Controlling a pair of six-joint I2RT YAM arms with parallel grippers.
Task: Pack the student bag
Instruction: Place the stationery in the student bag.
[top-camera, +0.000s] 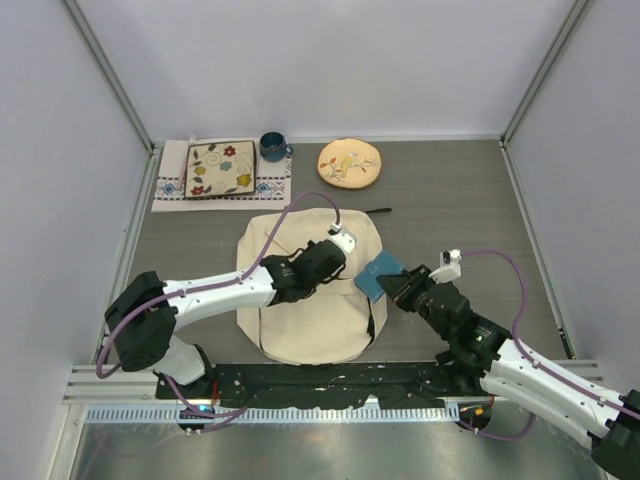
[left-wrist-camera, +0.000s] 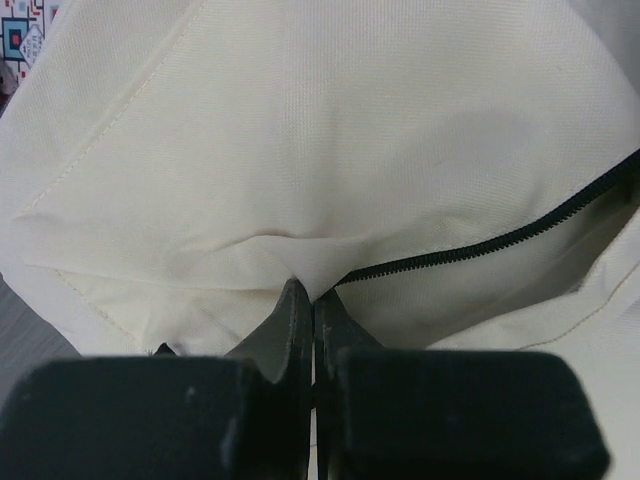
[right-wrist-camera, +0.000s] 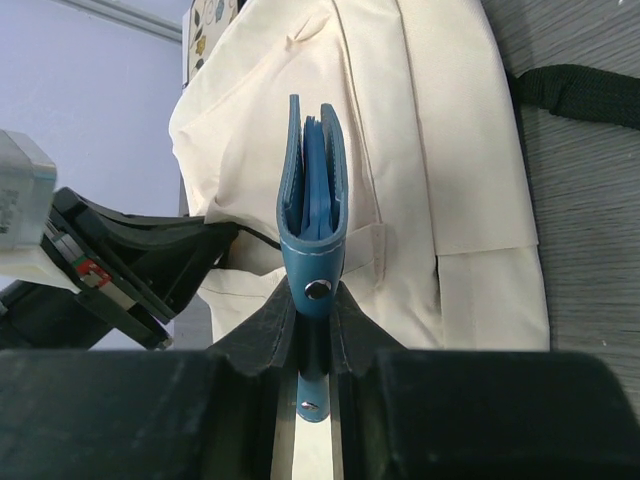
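Observation:
The cream student bag (top-camera: 310, 310) lies flat in the middle of the table, with black straps and a black zipper (left-wrist-camera: 500, 243). My left gripper (top-camera: 335, 262) is shut on a fold of the bag's cream fabric (left-wrist-camera: 313, 270) beside the zipper. My right gripper (top-camera: 397, 288) is shut on a blue wallet (top-camera: 380, 273), held on edge at the bag's right side. In the right wrist view the blue wallet (right-wrist-camera: 314, 220) stands upright between my fingers, with the bag (right-wrist-camera: 440, 170) behind it and the left gripper (right-wrist-camera: 130, 270) at the left.
At the back stand a floral square plate (top-camera: 220, 168) on a patterned cloth (top-camera: 168, 190), a blue mug (top-camera: 272, 147) and a round yellowish floral plate (top-camera: 349, 162). A black strap (top-camera: 377, 211) lies beyond the bag. Walls close in on three sides.

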